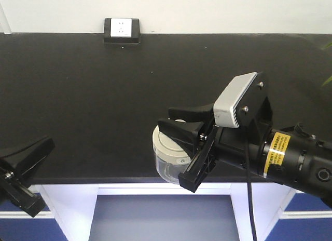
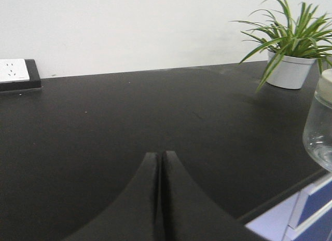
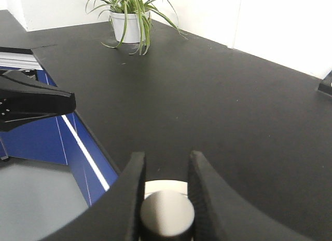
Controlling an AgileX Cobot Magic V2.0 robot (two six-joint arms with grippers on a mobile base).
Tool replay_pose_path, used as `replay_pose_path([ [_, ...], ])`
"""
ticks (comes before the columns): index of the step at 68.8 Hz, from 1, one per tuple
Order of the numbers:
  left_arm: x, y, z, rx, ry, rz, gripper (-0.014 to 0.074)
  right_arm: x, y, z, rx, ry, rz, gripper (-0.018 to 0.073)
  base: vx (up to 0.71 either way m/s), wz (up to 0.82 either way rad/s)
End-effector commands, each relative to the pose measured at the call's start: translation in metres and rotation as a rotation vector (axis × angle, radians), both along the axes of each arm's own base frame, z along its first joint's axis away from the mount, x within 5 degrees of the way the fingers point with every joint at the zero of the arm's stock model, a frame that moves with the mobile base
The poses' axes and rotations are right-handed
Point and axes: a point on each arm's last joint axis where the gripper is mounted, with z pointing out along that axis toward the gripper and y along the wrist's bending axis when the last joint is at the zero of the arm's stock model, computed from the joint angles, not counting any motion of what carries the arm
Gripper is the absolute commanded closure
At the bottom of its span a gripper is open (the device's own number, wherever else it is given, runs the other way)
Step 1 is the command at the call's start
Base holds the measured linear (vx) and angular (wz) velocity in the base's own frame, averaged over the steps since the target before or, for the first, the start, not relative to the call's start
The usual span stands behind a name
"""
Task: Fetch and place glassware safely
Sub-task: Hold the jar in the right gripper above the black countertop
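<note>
The glassware is a squat clear glass jar [image 1: 167,165] with a cream-white lid [image 1: 168,143]. It is held at the front edge of the black table [image 1: 93,95]. My right gripper [image 1: 180,145] is shut on the lid's knob [image 3: 167,214], one finger [image 3: 136,178] on each side. The left wrist view catches the jar [image 2: 318,126] at its right edge. Whether it touches the tabletop I cannot tell. At the lower left my left gripper [image 1: 44,147] holds nothing, and its fingers [image 2: 171,199] are pressed together.
A potted spider plant [image 2: 290,69] stands at the table's far right corner. A white wall socket in a black frame [image 1: 122,29] sits at the back edge. Blue cabinet fronts [image 1: 161,220] lie below the front edge.
</note>
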Motion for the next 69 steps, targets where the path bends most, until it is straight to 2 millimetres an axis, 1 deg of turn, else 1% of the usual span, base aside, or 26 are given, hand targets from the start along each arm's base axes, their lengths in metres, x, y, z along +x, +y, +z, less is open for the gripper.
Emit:
replay_pose_path([
  [1,0.0009,-0.0018,0.0137,-0.063,-0.068,-0.018,0.0594,-0.0047,0.001,0.0224,0.092,-0.058,0.036,0.0563,0.21,0.07],
  [36,0.0009,-0.0018,0.0137,-0.063,-0.068,-0.018,0.0594,-0.0046,0.0009,0.0224,0.092,-0.057,0.036,0.0563,0.18,0.02],
  [69,0.0009,-0.0018,0.0137,-0.063,-0.068,-0.018,0.0594,-0.0046,0.0009,0.0224,0.092,-0.057,0.036,0.0563,0.09,0.01],
])
